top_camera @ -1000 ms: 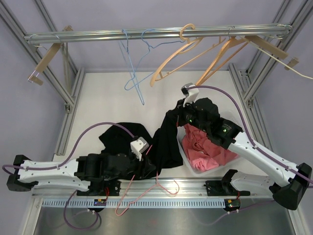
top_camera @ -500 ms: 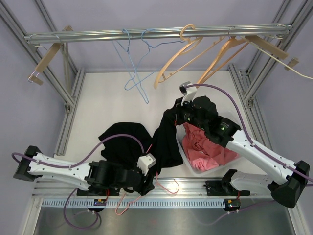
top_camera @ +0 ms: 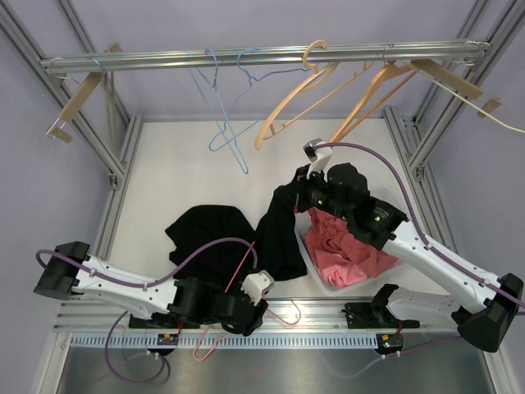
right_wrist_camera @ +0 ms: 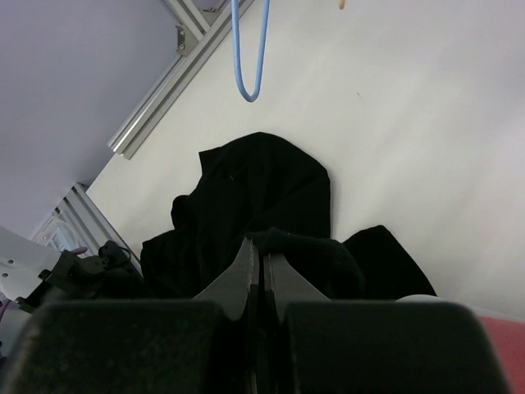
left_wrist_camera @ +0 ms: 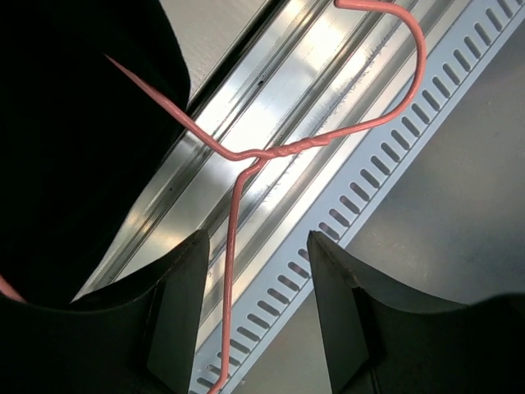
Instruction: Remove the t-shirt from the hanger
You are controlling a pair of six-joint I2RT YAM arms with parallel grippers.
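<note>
The black t-shirt point(top_camera: 209, 234) lies bunched on the white table. One part of it is lifted toward my right gripper point(top_camera: 297, 193), which is shut on a fold of it point(right_wrist_camera: 291, 242) above the table. The pink wire hanger point(top_camera: 283, 314) lies at the front rail, its hook past the table edge and part of it under the shirt. My left gripper point(top_camera: 246, 316) is low over the front rail. Its jaws stand open around the hanger's wire point(left_wrist_camera: 232, 238), which runs close to the left finger point(left_wrist_camera: 176, 312). The shirt's edge point(left_wrist_camera: 74, 123) is at the upper left.
A white bin point(top_camera: 324, 283) holding a pink garment point(top_camera: 344, 246) stands right of the shirt. A blue wire hanger point(top_camera: 225, 123) and wooden hangers point(top_camera: 303, 90) hang from the overhead bar point(top_camera: 246, 57). The slotted aluminium rail point(left_wrist_camera: 385, 156) runs along the front edge.
My left arm has swung off the shirt to the front rail, with the pink hanger about where it was. My right gripper has barely moved, still holding the shirt.
</note>
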